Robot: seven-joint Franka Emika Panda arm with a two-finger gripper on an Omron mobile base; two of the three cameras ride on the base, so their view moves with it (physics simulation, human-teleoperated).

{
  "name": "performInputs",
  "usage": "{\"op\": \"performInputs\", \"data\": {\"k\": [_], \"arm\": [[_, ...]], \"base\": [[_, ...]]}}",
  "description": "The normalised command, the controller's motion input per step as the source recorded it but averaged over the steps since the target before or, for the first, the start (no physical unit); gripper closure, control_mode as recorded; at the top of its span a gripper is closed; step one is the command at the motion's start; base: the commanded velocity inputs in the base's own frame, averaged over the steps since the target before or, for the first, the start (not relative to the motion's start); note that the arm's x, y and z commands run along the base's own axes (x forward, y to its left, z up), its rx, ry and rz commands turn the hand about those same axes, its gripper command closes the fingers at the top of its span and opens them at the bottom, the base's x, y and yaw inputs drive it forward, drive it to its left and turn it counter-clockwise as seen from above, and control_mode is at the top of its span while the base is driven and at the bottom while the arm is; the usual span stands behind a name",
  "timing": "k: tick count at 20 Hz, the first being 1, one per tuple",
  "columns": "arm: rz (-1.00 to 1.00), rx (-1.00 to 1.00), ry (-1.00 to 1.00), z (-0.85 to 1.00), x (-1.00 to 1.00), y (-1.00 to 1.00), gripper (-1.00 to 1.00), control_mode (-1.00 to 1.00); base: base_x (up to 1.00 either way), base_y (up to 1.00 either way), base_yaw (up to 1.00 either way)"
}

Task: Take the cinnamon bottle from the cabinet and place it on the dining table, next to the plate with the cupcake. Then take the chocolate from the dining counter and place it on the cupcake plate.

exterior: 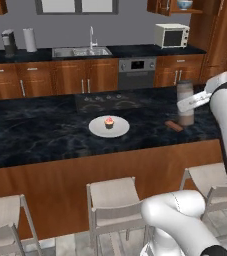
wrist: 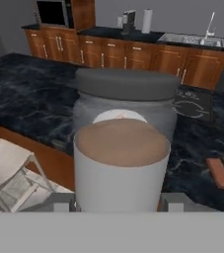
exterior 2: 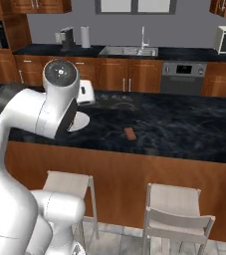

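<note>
Above the dark marble counter (exterior: 45,130), the claw (exterior: 187,106) grips the upright cinnamon bottle (exterior: 185,102). Left of it a plate (exterior: 109,127) holds a cupcake (exterior: 109,122); chocolate (exterior: 174,126) lies just below.

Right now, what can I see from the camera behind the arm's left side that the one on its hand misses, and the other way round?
The left base view shows the cupcake on its white plate, and the gripper shut around the bottle, which stands upright over the dark counter.

The hand view looks along that bottle from close up: grey cap, brown contents.

Both show the chocolate lying on the counter near the bottle, the sink, and the stools.
</note>
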Motion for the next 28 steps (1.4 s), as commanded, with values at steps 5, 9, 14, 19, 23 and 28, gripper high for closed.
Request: {"op": "performInputs", "data": {"k": [5,9,14,19,23,28], "arm": [[0.05,0.04,-0.09,-0.3,1.0,-0.1,1.0,-1.0],[0.0,0.01,-0.1,-0.4,0.97,0.0,1.0,-1.0],[0.0,0.0,-0.02,-0.7,0.8,0.0,1.0,-1.0],[0.02,0.0,-0.03,-0.57,0.77,0.06,1.0,-1.0],[0.07,0.01,0.02,-0.24,0.74,0.0,1.0,-1.0],[0.03,0.01,0.02,-0.42,0.55,0.04,1.0,-1.0]], "base": [[0.0,0.0,0.0],[0.0,0.0,0.0],[0.0,0.0,0.0],[0.0,0.0,0.0],[0.0,0.0,0.0],[0.0,0.0,0.0]]}}
